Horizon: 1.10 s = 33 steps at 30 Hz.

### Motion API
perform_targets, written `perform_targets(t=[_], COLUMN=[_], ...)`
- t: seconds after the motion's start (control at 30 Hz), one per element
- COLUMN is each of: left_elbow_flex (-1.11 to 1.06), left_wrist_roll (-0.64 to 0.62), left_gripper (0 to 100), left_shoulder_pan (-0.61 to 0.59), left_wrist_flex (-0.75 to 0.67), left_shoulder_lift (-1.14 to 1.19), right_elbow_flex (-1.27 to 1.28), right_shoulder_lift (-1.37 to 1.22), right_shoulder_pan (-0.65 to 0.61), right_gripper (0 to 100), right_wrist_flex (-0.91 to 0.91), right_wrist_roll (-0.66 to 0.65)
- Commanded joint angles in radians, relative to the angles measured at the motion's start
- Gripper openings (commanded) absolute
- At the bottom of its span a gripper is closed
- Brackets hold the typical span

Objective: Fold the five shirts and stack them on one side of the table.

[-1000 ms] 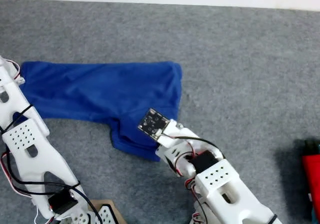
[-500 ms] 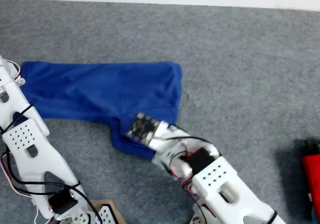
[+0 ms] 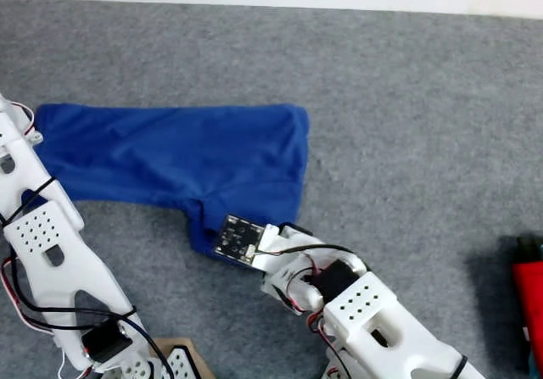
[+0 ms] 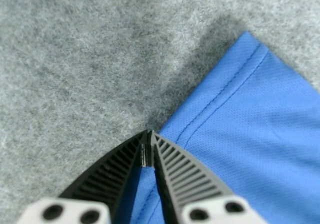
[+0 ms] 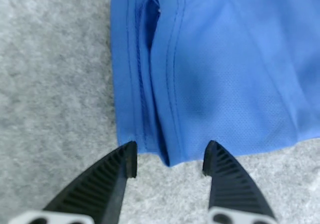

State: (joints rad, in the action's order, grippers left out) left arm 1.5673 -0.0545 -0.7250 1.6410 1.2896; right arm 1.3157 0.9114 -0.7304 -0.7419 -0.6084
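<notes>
A blue shirt (image 3: 170,154) lies folded in half lengthwise on the grey table, one sleeve pointing toward the front. At the far left stands my left arm (image 3: 38,226); its gripper (image 4: 147,139) is shut at the shirt's hemmed corner (image 4: 260,134), with blue cloth showing between the fingers. My right gripper (image 5: 170,156) is open just over the folded sleeve end (image 5: 150,83), one finger on each side of its lower edge. From above, the right wrist (image 3: 239,236) covers that sleeve end.
A red object (image 3: 529,298) sits at the right edge of the table. A tan block (image 3: 183,353) shows at the front between the arm bases. Bare grey felt (image 3: 424,125) stretches to the right of the shirt.
My right gripper has shifted slightly toward the front, at the sleeve's end. The left arm and the shirt have stayed still.
</notes>
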Motion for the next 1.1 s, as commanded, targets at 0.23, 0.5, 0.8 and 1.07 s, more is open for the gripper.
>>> perform_targets(t=[0.23,0.5,0.8,1.07], left_elbow_flex=[0.033,0.033,0.033,0.033], left_wrist_roll=[-0.003,-0.003,-0.003,-0.003], left_gripper=[0,0,0,0], left_shoulder_pan=[0.007,0.002,0.004,0.007], left_wrist_flex=[0.028,0.028,0.028,0.028], left_shoulder_lift=[-0.018,-0.018,-0.018,-0.018], right_elbow_flex=[0.015,0.021,0.010,-0.042], right_shoulder_lift=[-0.002,-0.004,-0.220,-0.240], right_shoulder_pan=[0.025,0.025,0.051,0.053], right_gripper=[15.4,19.0,19.0,6.8], right_wrist_flex=[0.051,0.053,0.159,0.173], right_wrist_roll=[-0.026,-0.026,-0.026,-0.021])
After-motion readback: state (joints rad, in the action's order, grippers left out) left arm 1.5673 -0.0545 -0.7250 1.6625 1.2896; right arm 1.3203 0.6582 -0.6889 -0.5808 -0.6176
